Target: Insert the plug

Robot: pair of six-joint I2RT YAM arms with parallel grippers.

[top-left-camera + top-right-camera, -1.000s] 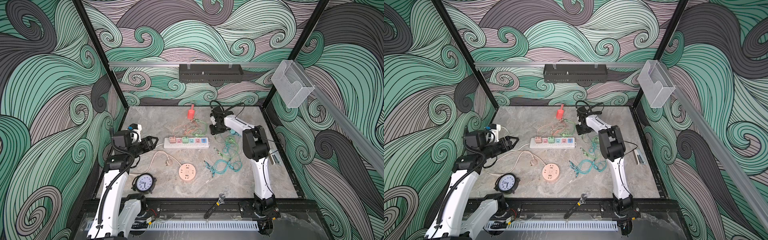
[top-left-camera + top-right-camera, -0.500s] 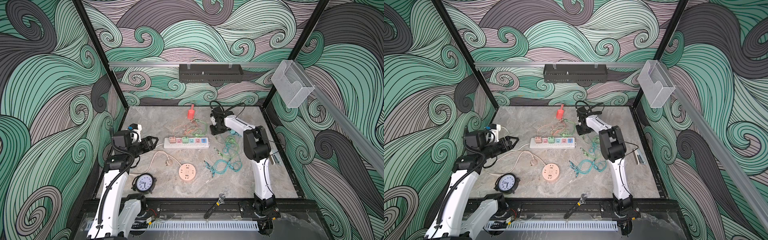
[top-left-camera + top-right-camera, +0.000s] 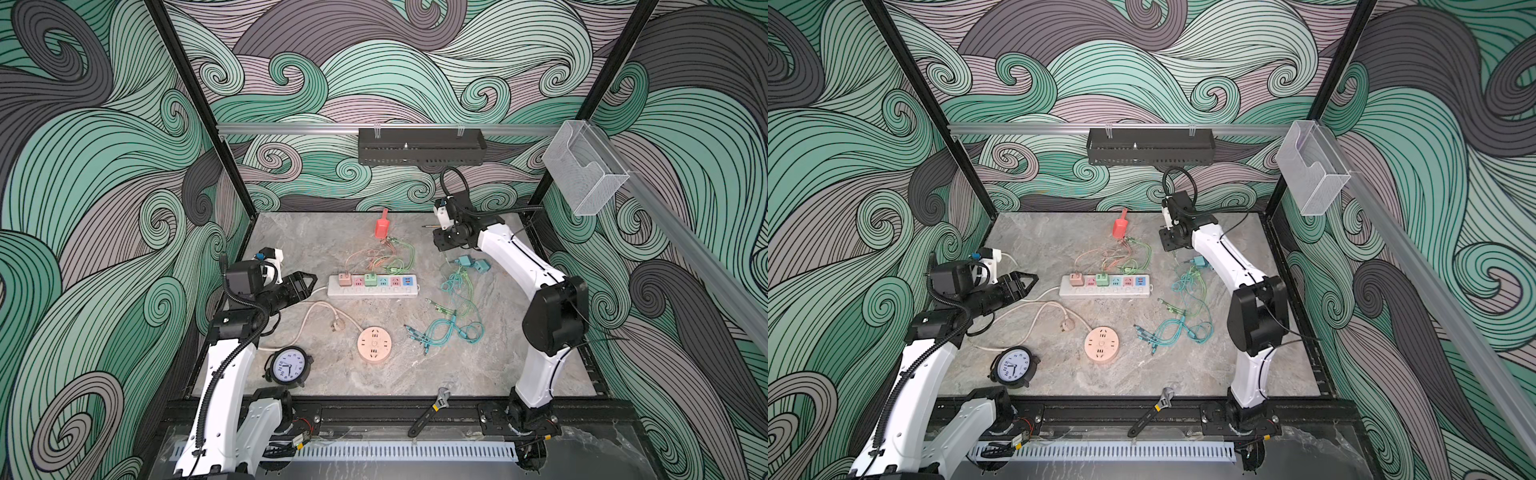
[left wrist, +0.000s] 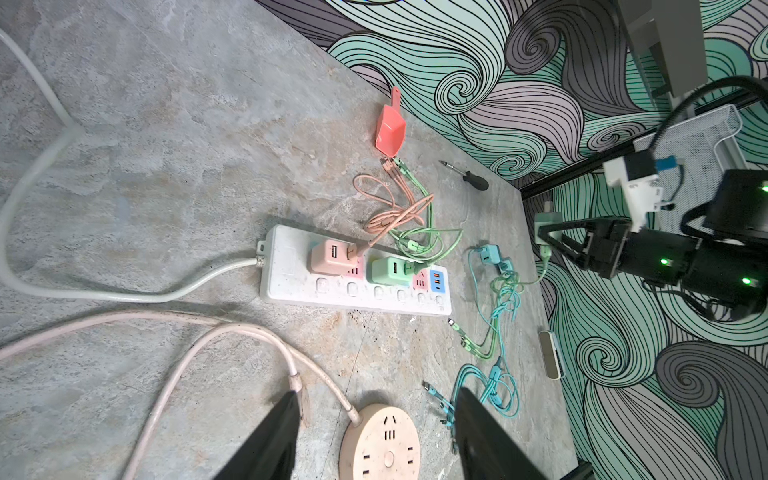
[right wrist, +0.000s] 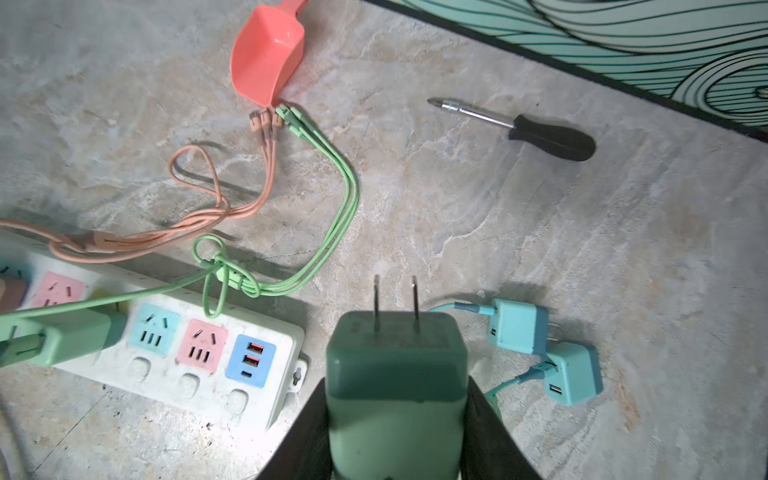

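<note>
1. In the right wrist view the green plug (image 5: 397, 374) runs off the picture's edge, so its rear is unseen.
2. In both top views the right claw (image 3: 446, 244) hides it.
3. The power strip (image 5: 174, 365) is cut off there too.
4. In the left wrist view the edge crops the round socket (image 4: 380, 444) and the left claw (image 4: 376, 395).

Left gripper (image 3: 311, 286) hovers high, jaws apart; right gripper (image 5: 397, 386) clamps green plug (image 5: 395, 340), arm stretched far back

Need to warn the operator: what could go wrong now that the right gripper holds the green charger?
A green cable loop lies over the power strip beside its free teal socket; the green charger in the right gripper could snag it.
Its lead hangs into the teal cable tangle and may drag it.
The open left gripper isn't bracing the strip, so it may slide.
</note>
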